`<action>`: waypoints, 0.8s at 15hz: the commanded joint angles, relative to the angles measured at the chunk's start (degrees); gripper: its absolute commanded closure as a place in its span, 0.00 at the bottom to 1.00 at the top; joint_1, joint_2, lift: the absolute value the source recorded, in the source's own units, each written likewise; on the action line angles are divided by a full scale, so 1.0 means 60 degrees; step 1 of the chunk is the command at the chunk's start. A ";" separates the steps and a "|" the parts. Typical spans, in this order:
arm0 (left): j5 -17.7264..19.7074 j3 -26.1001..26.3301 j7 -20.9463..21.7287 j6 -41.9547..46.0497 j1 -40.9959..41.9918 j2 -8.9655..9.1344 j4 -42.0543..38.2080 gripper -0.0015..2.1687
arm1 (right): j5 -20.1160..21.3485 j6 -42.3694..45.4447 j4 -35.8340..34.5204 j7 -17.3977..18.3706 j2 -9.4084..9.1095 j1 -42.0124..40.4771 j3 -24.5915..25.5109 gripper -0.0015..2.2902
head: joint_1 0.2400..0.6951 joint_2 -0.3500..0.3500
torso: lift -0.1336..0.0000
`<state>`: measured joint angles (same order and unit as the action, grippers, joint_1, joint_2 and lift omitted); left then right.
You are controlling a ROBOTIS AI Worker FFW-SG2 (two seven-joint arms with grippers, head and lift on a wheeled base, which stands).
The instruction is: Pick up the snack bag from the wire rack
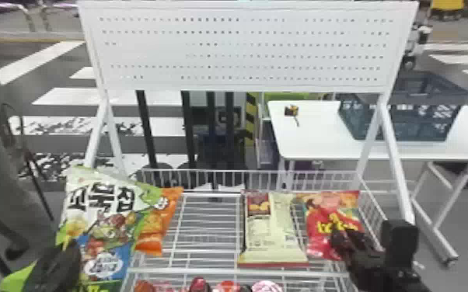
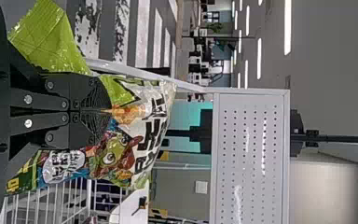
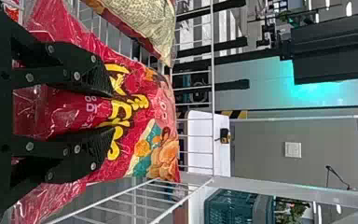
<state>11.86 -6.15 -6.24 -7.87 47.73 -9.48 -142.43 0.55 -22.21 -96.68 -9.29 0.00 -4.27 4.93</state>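
My right pincer (image 3: 112,113) is spread, the nearer one to the red snack bag (image 3: 142,105) on the wire rack (image 1: 206,270). That bag lies between and beyond its fingers, long axis roughly along them. My left pincer (image 2: 108,111) pinches a green-and-white snack bag (image 2: 116,156).

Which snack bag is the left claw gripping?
White and green bag, black lettering: the left claw is shut on it, not the orange bag, cream bag or red bag.

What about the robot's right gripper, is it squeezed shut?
No, the right gripper has its two fingers apart, with the red bag showing in the gap.
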 commanded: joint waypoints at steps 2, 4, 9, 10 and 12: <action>0.0000 0.0015 0.0000 0.0000 -0.0001 0.0013 -0.0007 0.71 | -0.0063 0.0104 -0.0673 0.0274 -0.0009 -0.0357 -0.0045 0.98 | 0.57 0.50 | 1.00; -0.0044 0.0059 0.0000 0.0000 -0.0001 0.0013 -0.0007 0.71 | -0.0341 0.0222 -0.1420 0.0479 -0.0009 -0.0782 -0.0059 0.98 | 0.57 0.50 | 1.00; -0.0044 0.0073 -0.0015 0.0000 -0.0015 -0.0001 -0.0007 0.71 | -0.1264 0.0632 -0.3793 0.0405 -0.0009 -0.2584 -0.0250 0.98 | 0.57 0.50 | 1.00; -0.0044 0.0073 0.0000 0.0000 -0.0015 -0.0001 -0.0007 0.71 | -0.1440 0.0866 -0.4174 0.0347 -0.0009 -0.2979 -0.0264 0.98 | 0.57 0.50 | 1.00; -0.0044 0.0073 -0.0015 0.0000 -0.0001 -0.0031 0.0008 0.71 | -0.1601 0.1599 -0.4702 0.0347 -0.0009 -0.3755 -0.0352 0.98 | 0.57 0.50 | 1.00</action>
<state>11.60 -5.71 -6.33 -7.87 47.65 -9.58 -142.47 -8.08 -15.52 -122.45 -7.21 0.00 -23.44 3.14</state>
